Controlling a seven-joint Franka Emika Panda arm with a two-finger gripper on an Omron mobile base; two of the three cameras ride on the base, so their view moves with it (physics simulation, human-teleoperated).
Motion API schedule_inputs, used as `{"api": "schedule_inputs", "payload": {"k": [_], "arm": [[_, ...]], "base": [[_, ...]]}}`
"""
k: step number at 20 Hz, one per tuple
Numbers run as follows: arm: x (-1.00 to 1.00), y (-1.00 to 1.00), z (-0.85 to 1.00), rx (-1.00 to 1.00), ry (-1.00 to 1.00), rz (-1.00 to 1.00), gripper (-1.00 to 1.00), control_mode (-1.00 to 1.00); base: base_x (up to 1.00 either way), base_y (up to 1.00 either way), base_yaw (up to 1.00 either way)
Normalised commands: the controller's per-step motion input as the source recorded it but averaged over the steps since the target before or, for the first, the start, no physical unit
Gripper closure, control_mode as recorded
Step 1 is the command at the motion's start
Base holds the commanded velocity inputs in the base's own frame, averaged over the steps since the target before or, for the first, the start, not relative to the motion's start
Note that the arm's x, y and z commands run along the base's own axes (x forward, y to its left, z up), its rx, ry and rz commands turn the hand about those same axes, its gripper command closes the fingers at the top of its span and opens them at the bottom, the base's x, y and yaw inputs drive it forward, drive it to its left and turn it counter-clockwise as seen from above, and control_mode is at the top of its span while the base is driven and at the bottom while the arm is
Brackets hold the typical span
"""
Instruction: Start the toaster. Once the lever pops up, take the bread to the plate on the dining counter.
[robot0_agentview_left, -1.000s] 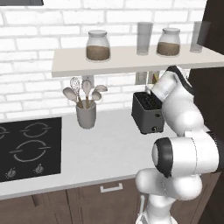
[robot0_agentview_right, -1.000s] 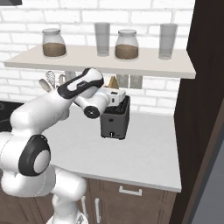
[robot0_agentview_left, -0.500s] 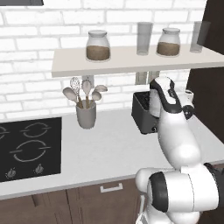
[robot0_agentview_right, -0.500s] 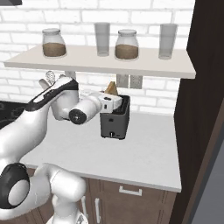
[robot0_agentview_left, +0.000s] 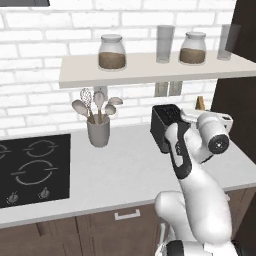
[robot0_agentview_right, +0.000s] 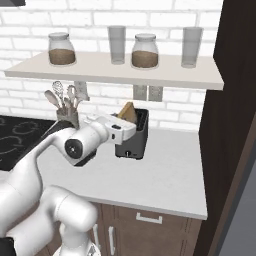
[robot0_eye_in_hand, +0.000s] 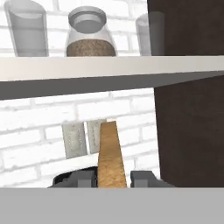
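You have the bread (robot0_eye_in_hand: 108, 155) standing edge-on between the 2 fingertips (robot0_eye_in_hand: 84, 178), with the gripper (robot0_eye_in_hand: 112, 179) narrowed around it; the pads hold it by the crust. In the right base view the bread (robot0_agentview_right: 128, 112) sticks up tilted in front of the toaster (robot0_agentview_right: 132, 134), clear of the slot.

The main risk is the slice snagging. The bread can slip from a shallow pinch and drop onto the grey-white worktop.

Overhead room is tight: the shelf (robot0_agentview_right: 110, 71) with its 2 jars and glasses hangs directly above the toaster, so a tall lift puts the hand under its front edge. The dark tall cabinet (robot0_agentview_right: 232, 115) closes off the right side. Open worktop lies in front of the toaster, toward you, and to its left, with the utensil holder (robot0_agentview_left: 98, 131) and the hob (robot0_agentview_left: 32, 167) farther left. The plate is not in sight here.
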Motion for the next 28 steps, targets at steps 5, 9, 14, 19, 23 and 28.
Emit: {"api": "schedule_inputs", "payload": {"k": [5, 9, 14, 19, 23, 28], "arm": [[-0.64, -0.01, 1.00, 0.13, 0.10, 0.00, 1.00, -1.00], [-0.69, 0.00, 1.00, 0.13, 0.18, 0.00, 1.00, -1.00], [-0.80, 0.00, 0.58, 0.11, 0.23, 0.00, 1.00, -1.00], [-0.62, 0.21, 0.00, 0.08, 0.21, 0.01, 1.00, -1.00], [-0.36, 0.73, 0.00, 0.00, 0.16, 0.04, 1.00, -1.00], [-0.28, 0.39, -0.05, 0.00, 0.07, 0.03, 1.00, -1.00]], "base": [[0.00, 0.00, 0.00], [0.00, 0.00, 0.00], [0.00, 0.00, 0.00], [0.00, 0.00, 0.00], [0.00, 0.00, 0.00], [0.00, 0.00, 0.00]]}}
